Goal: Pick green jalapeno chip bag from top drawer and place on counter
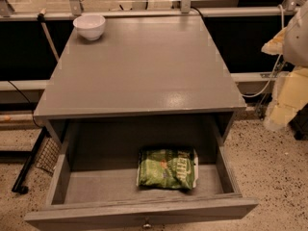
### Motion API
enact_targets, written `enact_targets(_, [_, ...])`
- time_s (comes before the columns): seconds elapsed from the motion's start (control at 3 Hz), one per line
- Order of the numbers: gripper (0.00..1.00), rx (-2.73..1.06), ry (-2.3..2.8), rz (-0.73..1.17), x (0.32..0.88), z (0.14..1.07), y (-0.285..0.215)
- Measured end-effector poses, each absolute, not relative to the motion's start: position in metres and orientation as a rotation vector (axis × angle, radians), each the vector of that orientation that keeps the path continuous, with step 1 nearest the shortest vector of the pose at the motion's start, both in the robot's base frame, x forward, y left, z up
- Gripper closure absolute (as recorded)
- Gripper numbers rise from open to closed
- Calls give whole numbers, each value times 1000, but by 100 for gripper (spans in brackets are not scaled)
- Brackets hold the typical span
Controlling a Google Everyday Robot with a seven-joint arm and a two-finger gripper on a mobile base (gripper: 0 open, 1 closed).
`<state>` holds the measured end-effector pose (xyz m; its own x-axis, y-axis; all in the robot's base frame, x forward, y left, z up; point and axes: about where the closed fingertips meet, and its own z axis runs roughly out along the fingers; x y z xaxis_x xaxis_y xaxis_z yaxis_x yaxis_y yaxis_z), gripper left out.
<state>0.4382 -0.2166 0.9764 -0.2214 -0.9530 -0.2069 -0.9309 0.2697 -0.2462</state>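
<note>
The pale yellowish gripper [284, 107] is open; it hangs at 3 o'clock, off the cabinet's right side. At 6 o'clock the wide grey wooden top drawer [144, 211] stands pulled out, and the crinkly green jalapeno chip bag [167, 168] lies flat inside, right of centre. Beyond, the smooth grey wooden counter [144, 66] carries a small round white bowl [89, 26] at 11 o'clock.

Lab-like test bay: speckled floor [274, 177], metal rail [144, 12], trailing cables [272, 76], robot's jaws at the right edge.
</note>
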Motion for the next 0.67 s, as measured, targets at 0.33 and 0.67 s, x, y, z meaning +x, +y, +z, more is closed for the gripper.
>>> enact_targets(0.33, [0, -1724, 2231, -99, 438, 976, -217])
enact_targets(0.67, [0, -1694, 2228, -33, 436, 964, -220])
